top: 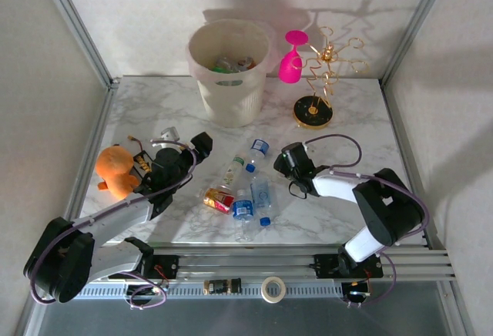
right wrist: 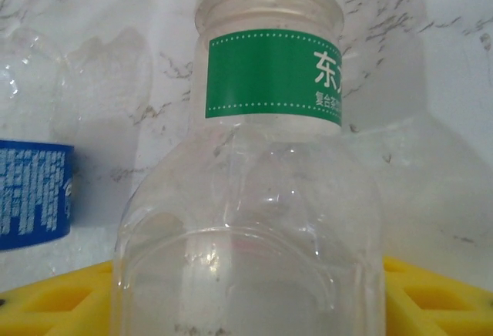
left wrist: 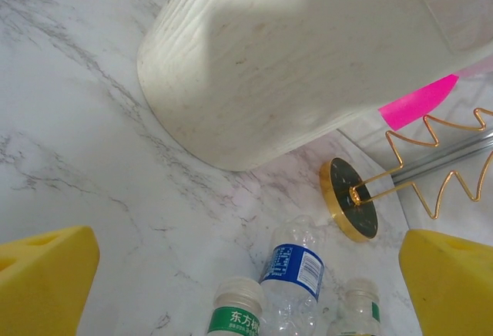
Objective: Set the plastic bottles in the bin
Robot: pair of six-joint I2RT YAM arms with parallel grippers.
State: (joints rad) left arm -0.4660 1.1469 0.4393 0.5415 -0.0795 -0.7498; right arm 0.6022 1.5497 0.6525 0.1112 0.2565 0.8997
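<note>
**Top external.**
- Left gripper (top: 202, 145): jaws wide, nothing between them.
- Bin (top: 229, 97): upright, just ahead of the left gripper, with bottles inside (top: 231, 64).
- Loose bottles (top: 243, 197): lying on the marble table (top: 146, 112), between the two grippers.
- Right gripper (top: 286, 168): at the right edge of that cluster.

**Left wrist.**
- Left gripper (left wrist: 246, 282): yellow fingers (left wrist: 46, 274) far apart.
- Bin (left wrist: 308, 58): ahead of the fingers.
- Blue-label bottle (left wrist: 293, 270) and white-capped bottle (left wrist: 235, 317): lying between and below the fingers.
- Gold stand (left wrist: 350, 201): ahead and to the right.

**Right wrist.**
- Right gripper (right wrist: 246, 305): yellow fingers (right wrist: 431, 297) on either side of a green-banded clear bottle (right wrist: 262, 159). They press on it.
- Blue label (right wrist: 31, 197): to the left.
</note>
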